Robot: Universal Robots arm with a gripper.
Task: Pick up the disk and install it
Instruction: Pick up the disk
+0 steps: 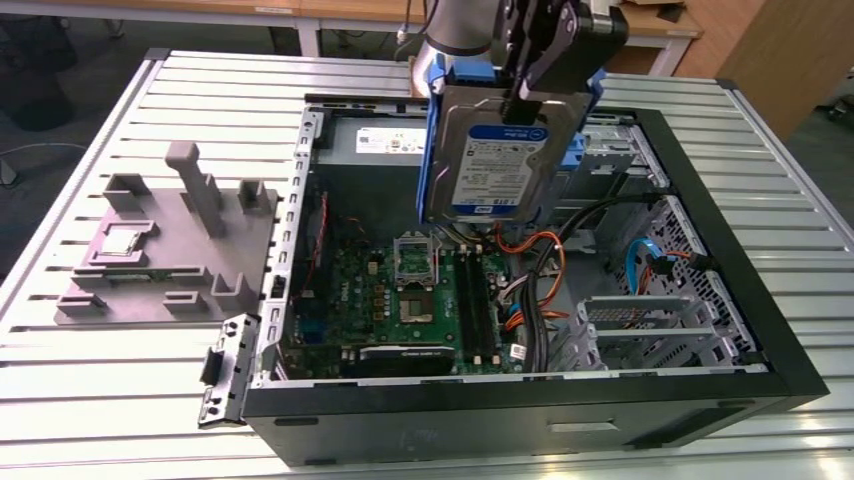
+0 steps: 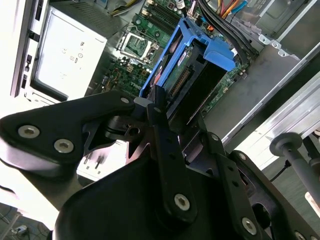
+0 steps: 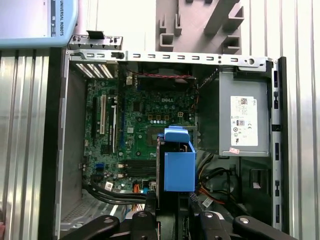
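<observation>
Black angular gripper [image 1: 525, 100] clamped on the disk's [image 1: 487, 165] upper end. The disk is a flat silver-grey metal slab with blue plastic rails, hanging upright above the open black computer case [image 1: 534, 430]. Beneath lies a green motherboard [image 1: 400, 300]. The case rests on a ribbed aluminium table [image 1: 107, 400].

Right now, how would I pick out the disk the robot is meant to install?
Find the open black computer case. Above it, the gripper holds the disk upright: a silver-grey slab with blue rails and a blue-and-white label, unlike the grey box sitting inside.
</observation>
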